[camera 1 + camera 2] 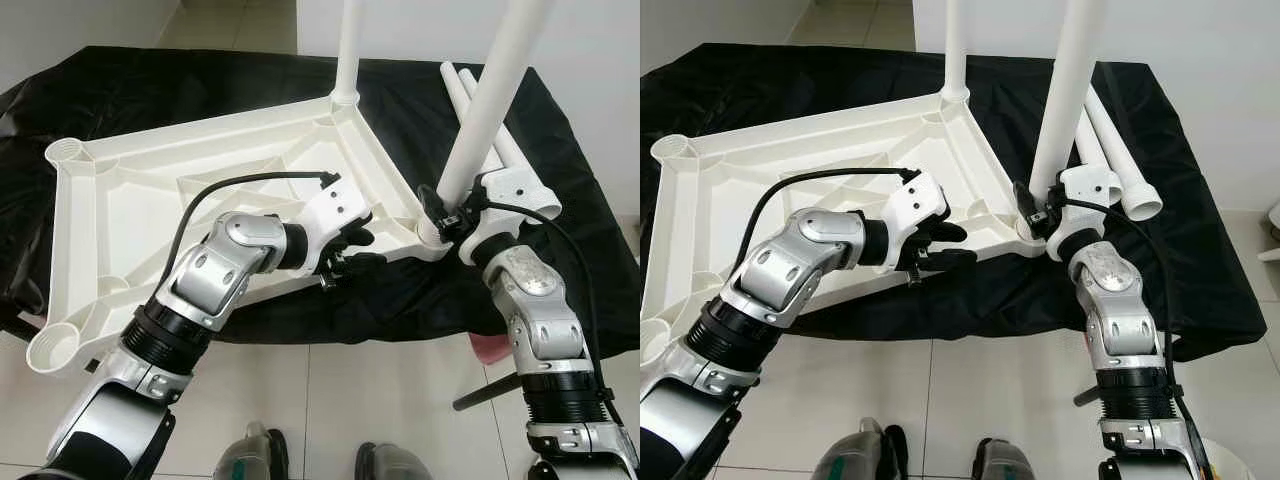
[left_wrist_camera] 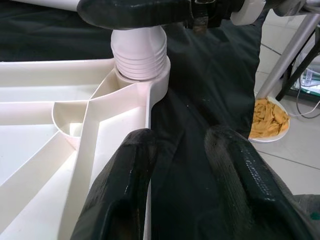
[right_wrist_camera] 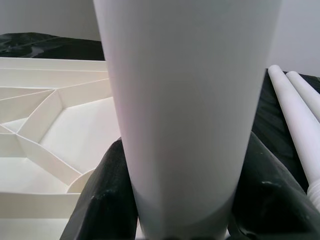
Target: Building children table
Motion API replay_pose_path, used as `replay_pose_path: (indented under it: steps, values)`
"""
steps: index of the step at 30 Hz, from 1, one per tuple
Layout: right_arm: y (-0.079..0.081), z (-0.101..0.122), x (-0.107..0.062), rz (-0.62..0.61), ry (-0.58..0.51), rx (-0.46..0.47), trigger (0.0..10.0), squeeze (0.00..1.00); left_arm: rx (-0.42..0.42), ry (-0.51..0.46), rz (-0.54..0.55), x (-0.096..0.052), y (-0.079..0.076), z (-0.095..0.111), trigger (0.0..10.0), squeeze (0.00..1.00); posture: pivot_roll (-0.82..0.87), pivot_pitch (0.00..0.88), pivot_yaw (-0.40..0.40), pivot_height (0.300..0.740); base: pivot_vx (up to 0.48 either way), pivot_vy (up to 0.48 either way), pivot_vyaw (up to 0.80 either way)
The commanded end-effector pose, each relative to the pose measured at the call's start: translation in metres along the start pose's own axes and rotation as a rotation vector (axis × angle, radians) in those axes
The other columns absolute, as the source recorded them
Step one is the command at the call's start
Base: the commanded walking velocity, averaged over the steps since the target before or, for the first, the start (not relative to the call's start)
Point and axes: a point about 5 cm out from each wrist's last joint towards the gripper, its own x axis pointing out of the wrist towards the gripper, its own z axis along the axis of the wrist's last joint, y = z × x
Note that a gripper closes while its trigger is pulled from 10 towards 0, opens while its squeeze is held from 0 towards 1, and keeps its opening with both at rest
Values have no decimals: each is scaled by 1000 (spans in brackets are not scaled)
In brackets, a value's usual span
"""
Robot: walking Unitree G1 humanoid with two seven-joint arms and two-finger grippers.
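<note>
Black cloth (image 1: 120,95) underlies tabletop (image 1: 150,170); spare legs (image 1: 1115,150) beside right gripper (image 1: 447,222).

Text: none can be read in any view.
Labels or brands: none legible on the white tabletop (image 1: 200,170), the legs (image 1: 490,100), or the arms.
Numbers or signs: none visible.
</note>
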Motion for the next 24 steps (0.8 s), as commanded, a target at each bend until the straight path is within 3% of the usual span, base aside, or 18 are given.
replay_pose_path:
  steps: [1, 6, 15, 24]
  values:
    - [0, -25, -7, 1, 120, 18, 10000, 0, -4, 10, 28, -1, 1, -1, 10000, 0, -32, 141, 37, 740, 0, 0, 0]
    - [2, -26, -7, 31, 121, 30, 10000, 0, -2, 11, 28, -2, 1, -1, 10000, 0, -31, 141, 37, 740, 0, 0, 0]
    - [-10, -33, -4, -47, 168, 175, 10000, 0, 0, 12, 27, -2, 1, -1, 10000, 0, -29, 136, 35, 740, 0, 0, 0]
    - [-13, -40, -1, -79, 212, 197, 10000, 0, 2, 11, 29, -2, 1, -1, 10000, 0, -23, 129, 28, 740, 0, 0, 0]
